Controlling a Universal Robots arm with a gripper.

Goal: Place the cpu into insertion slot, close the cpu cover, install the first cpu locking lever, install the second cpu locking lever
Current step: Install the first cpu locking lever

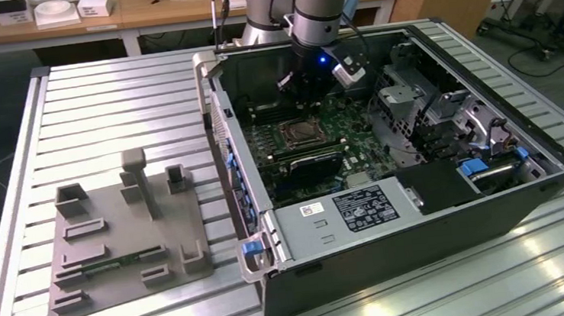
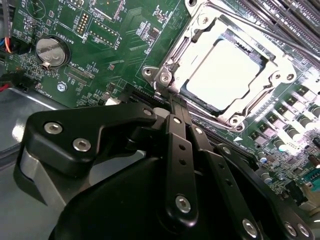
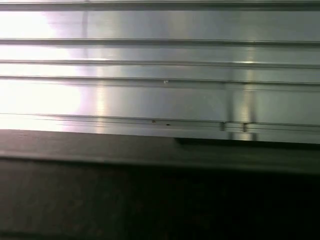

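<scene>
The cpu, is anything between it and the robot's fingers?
Only the socket's frame and the cover's edge are. In the second wrist view the cpu sits in its slot under the closed cover, and the fingers end beside the socket's corner, with the socket's metal frame and the cover's edge between.

Green motherboard (image 2: 125,30), silver cpu cover (image 2: 172,65) (shiny), black gripper (image 2: 170,107).

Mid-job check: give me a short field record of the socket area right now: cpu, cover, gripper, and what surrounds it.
cpu: seated flat in the insertion slot
cpu cover: lowered around the chip, its top showing through the window
gripper: fingers together, tips at the socket's corner
motherboard: green, with a coin battery
computer case: open, lying on the slatted metal table
</scene>
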